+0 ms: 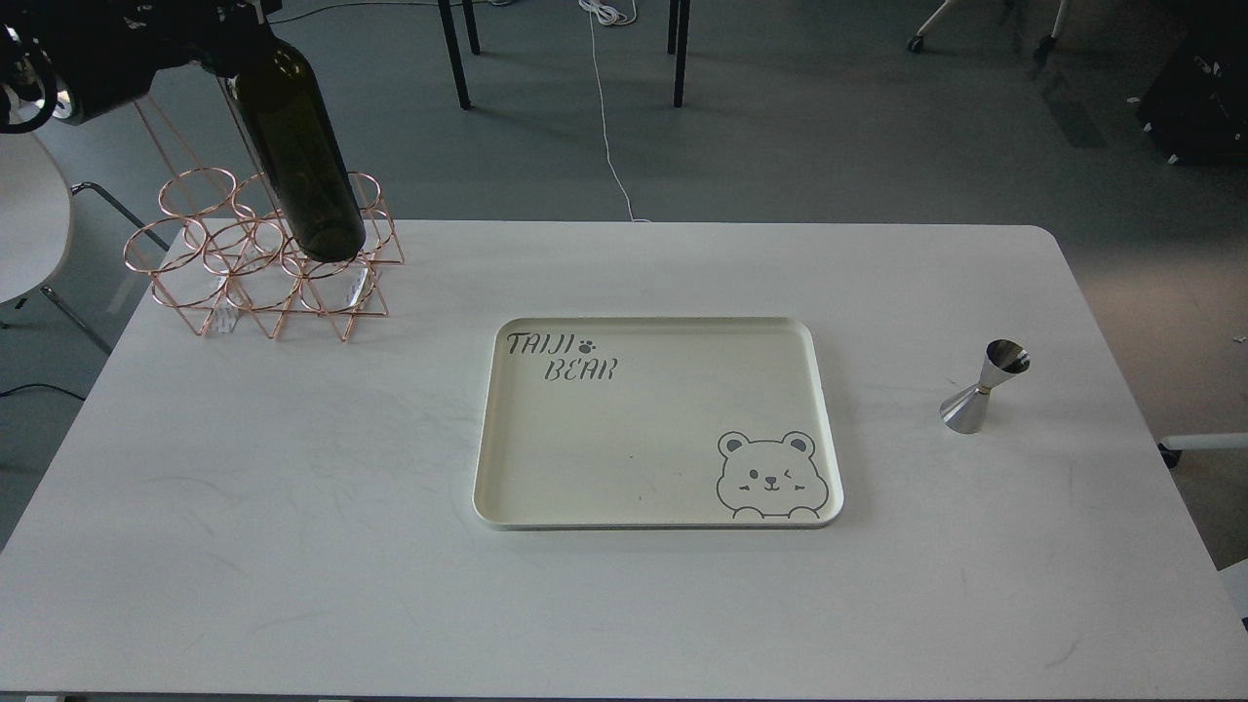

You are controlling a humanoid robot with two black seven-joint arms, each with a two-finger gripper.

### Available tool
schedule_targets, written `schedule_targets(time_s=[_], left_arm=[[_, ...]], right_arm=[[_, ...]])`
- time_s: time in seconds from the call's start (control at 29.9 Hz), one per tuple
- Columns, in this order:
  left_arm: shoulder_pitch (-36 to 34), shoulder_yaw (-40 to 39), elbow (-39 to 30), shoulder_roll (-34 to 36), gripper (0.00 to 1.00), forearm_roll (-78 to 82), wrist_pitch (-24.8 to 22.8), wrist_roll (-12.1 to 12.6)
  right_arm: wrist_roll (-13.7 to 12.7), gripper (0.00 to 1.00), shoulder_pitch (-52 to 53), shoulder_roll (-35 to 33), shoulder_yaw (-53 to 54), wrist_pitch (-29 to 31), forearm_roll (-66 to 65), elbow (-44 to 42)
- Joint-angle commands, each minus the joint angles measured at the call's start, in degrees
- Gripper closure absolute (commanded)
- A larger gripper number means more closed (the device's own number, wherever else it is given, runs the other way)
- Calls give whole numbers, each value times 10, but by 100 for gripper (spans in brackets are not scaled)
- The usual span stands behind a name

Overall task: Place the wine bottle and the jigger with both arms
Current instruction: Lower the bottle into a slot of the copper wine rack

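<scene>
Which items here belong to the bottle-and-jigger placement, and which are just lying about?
Job items:
wine bottle, held by the left end effector above the copper wire rack
jigger, upright on the table
cream tray, likely

Bystanders:
white cable on floor

open tabletop around tray (487, 458), rack (263, 268) far-left
</scene>
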Motion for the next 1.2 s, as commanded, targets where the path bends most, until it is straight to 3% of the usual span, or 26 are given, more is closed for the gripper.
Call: schedule_targets(time_s=[0.0, 1.17], left_arm=[[-2, 0, 0, 0, 82, -1, 0, -5], [-26, 35, -9, 34, 80, -3, -5, -8]], right_arm=[[0, 9, 0, 0, 1, 0, 0, 0], [0, 9, 0, 2, 2, 0, 0, 0]])
